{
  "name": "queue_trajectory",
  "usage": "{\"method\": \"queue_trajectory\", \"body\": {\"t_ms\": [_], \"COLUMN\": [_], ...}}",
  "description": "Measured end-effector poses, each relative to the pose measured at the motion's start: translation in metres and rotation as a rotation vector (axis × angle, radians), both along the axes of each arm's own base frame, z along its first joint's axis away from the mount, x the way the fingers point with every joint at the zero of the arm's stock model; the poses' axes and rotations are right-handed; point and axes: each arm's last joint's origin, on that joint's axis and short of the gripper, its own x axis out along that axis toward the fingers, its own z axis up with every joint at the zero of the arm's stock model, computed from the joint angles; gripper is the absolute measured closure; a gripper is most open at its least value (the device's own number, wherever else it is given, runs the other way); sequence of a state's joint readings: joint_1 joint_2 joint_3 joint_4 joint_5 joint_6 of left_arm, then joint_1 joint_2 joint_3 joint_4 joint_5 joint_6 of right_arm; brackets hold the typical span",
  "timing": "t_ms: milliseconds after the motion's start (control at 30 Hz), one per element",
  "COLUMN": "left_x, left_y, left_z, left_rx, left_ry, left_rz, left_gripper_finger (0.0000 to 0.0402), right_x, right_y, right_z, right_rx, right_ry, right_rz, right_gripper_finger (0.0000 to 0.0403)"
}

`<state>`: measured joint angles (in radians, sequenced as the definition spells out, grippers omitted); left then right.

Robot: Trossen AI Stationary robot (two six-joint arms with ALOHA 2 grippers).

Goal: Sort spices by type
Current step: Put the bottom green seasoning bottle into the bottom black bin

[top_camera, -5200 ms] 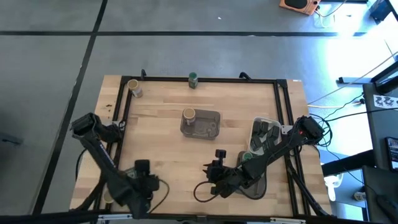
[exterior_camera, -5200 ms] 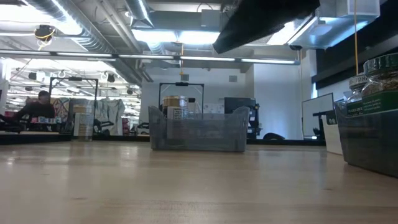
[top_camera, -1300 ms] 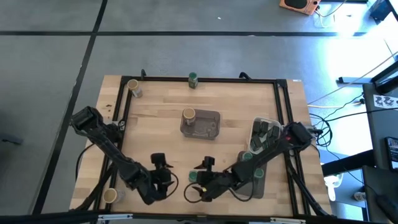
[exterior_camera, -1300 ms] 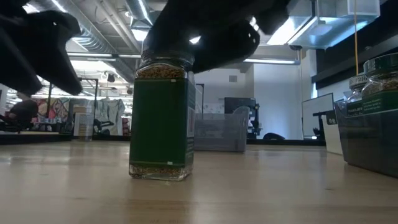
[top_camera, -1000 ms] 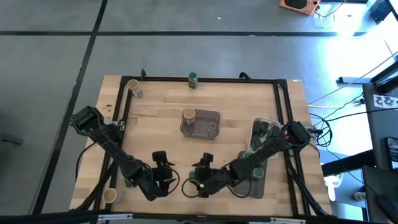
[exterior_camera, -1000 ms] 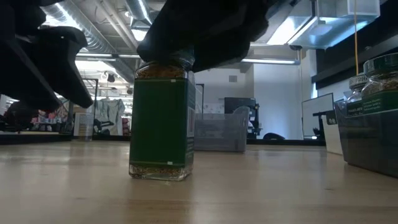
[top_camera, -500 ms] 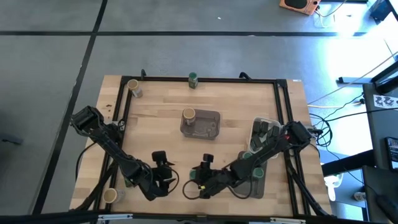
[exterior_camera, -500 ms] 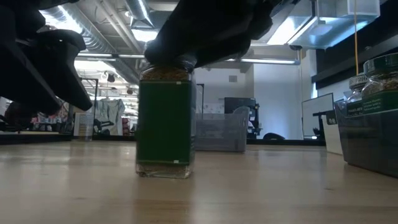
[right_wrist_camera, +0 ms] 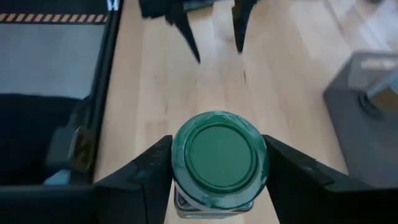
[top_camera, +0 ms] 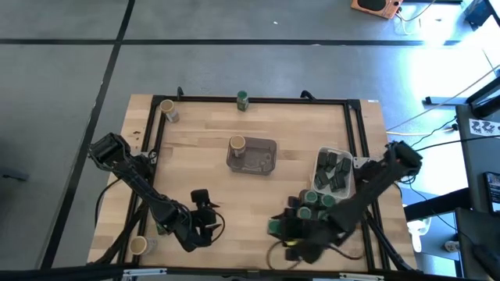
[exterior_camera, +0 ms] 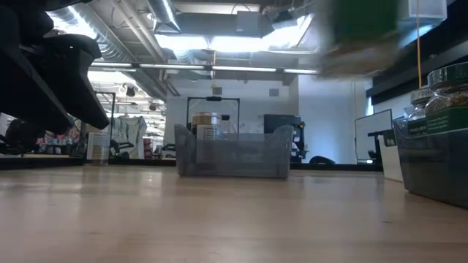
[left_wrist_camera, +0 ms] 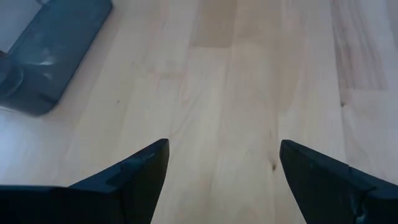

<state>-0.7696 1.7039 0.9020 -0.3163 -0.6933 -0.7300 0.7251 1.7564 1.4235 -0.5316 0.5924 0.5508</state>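
While the right tool (right_wrist_camera: 217, 180) is gripping a green-lidded jar (right_wrist_camera: 219, 154) between its two fingers, we are logging this as the carrying step of the sort: the jar is off the surface (top_camera: 211, 168), near its front edge and just beside the dark tray (top_camera: 328, 215) at the right, where other green-lidded jars (top_camera: 316, 200) are already standing. In the low view the carried jar is showing only as a blur up high.

We are also listing:
- a grey tray (top_camera: 254, 154) at mid-surface, holding one tan-lidded jar (top_camera: 237, 144);
- a white tray (top_camera: 334, 167) behind the dark one, holding small dark tins (top_camera: 331, 170);
- a tan-lidded jar (top_camera: 166, 109) at the far left corner, another (top_camera: 138, 246) at the near left edge, and a green-lidded jar (top_camera: 243, 99) on the far rail, all unsorted;
- the left tool (left_wrist_camera: 222, 171), waiting with its fingers spread wide and nothing between them, low over bare wood at the front left.

We are judging the next move to call for bringing the jar over a free spot in the dark tray, lowering it upright without knocking its neighbours, then releasing.
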Motion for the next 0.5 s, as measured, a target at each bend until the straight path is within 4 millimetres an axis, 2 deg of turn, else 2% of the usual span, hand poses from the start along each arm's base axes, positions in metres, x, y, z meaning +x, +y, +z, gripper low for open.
{"method": "queue_trajectory", "body": {"t_ms": [233,400,500], "left_x": [0.001,0.001,0.001], "left_y": [-0.001,0.0,0.0], "left_z": [0.001,0.001,0.001], "left_rx": [0.0,0.013,0.021], "left_ry": [-0.012,-0.017,-0.018], "left_rz": [-0.002,-0.004,-0.006], "left_gripper_finger": [0.0099,0.0099,0.0099], "right_x": [-0.053,-0.081,-0.09], "right_y": [0.008,0.017,0.019], "right_z": [0.029,0.025,0.019], "right_rx": [0.087,0.094,0.072], "right_ry": [0.044,0.104,0.127], "right_rz": [0.002,-0.037,-0.093], "right_gripper_finger": [0.019,0.0192,0.0188]}}
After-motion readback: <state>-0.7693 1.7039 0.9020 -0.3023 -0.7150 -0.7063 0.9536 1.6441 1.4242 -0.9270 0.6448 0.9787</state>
